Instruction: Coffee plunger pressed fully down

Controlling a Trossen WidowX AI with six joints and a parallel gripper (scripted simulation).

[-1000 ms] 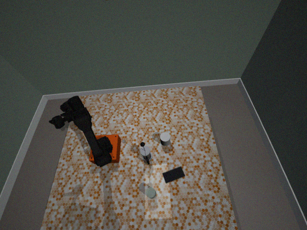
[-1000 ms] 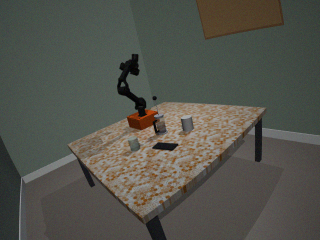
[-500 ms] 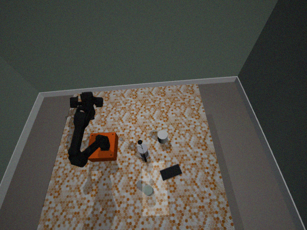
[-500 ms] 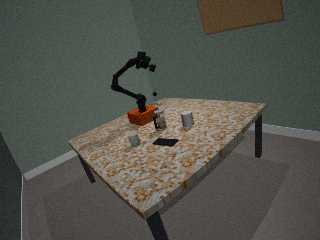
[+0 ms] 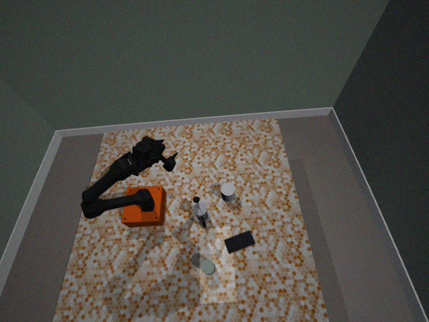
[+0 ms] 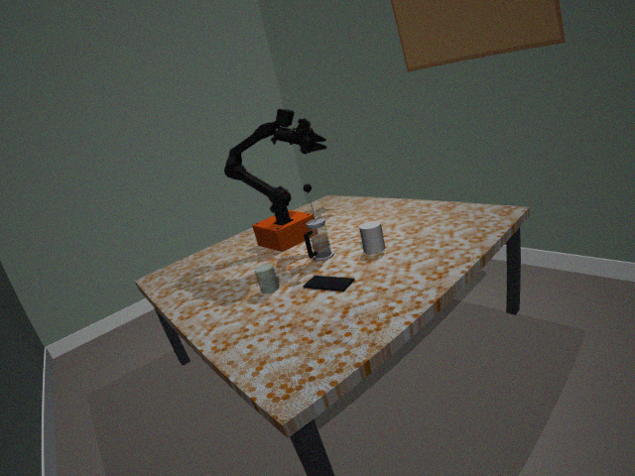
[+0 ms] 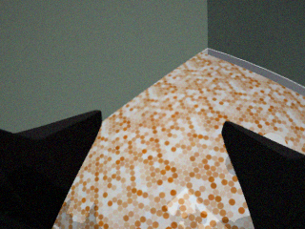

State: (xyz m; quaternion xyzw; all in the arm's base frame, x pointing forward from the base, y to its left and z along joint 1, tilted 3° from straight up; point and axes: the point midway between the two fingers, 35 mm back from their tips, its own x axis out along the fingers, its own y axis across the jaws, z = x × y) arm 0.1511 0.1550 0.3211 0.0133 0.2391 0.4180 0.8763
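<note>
From the top view, the black parallel-jaw gripper (image 5: 171,159) hangs wide open and empty, well apart from the glass coffee press (image 5: 200,211) that stands just beside the orange base block (image 5: 143,206). In the exterior view the black knob of the upright plunger (image 6: 308,188) sits well below the gripper (image 6: 317,143), on the block's table-centre side. The wrist view shows only spread fingers over speckled tabletop (image 7: 172,153), the press out of frame.

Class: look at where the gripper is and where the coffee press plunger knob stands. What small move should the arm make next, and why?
Probably swing the open gripper over and lower it toward the plunger knob. The knob sits raised on its rod above the coffee press, so nothing is pressed yet, and the gripper hangs high above and apart from it, holding nothing.
</note>
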